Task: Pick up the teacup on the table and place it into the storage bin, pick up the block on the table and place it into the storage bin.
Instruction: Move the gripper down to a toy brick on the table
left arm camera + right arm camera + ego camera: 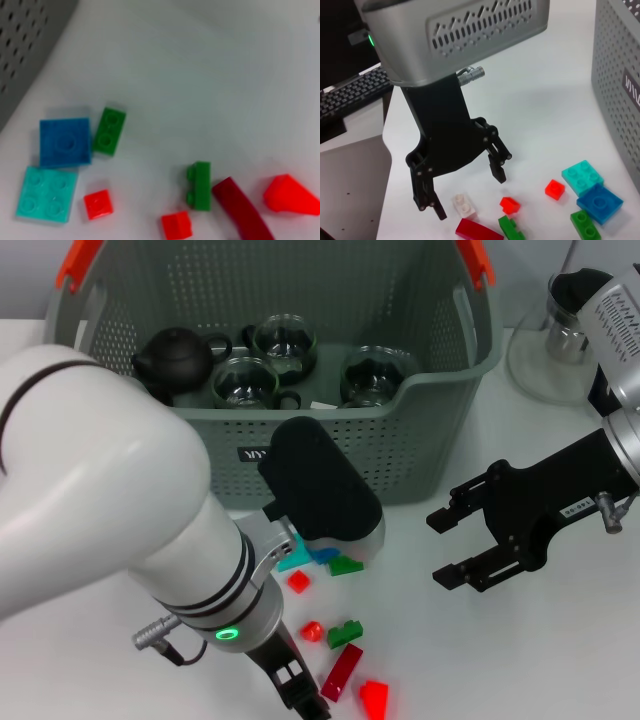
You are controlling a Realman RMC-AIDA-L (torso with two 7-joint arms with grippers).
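The storage bin [440, 430] stands at 12 o'clock on the counter [480, 660]. Three glass teacups [245, 382] are in it, next to a dark teapot [172, 355], so the cup part looks done. No teacup shows on the counter. The block part looks like the step in hand.

The blocks lie loose on the counter at 6 o'clock from the bin. A teal block [46, 194] and a blue block [65, 141] touch each other closest to the bin. A green block [109, 131] sits just beside the blue one. A long dark red block [342, 672] and a red wedge [374, 698] lie at the 6 o'clock end of the pile.

The left end effector [465, 192] hangs low over that end, with its fingers spread apart and nothing held. In the right wrist view a small pale block [464, 205] sits just under the gap. The right end effector [445, 545] waits at 3 o'clock from the pile. It is spread apart too, and holds nothing.

To do this well, the left arm should pick one block only. The pale one looks best, since it is right under the gap. The fingers should go straight down, one on each flat side, and not bump the dark red block beside it. The block is small and smooth, so it may slip out. A slow, firm squeeze should come before any lift. Then it must go up high enough to clear the bin's wall and drop at a spot away from the glass cups
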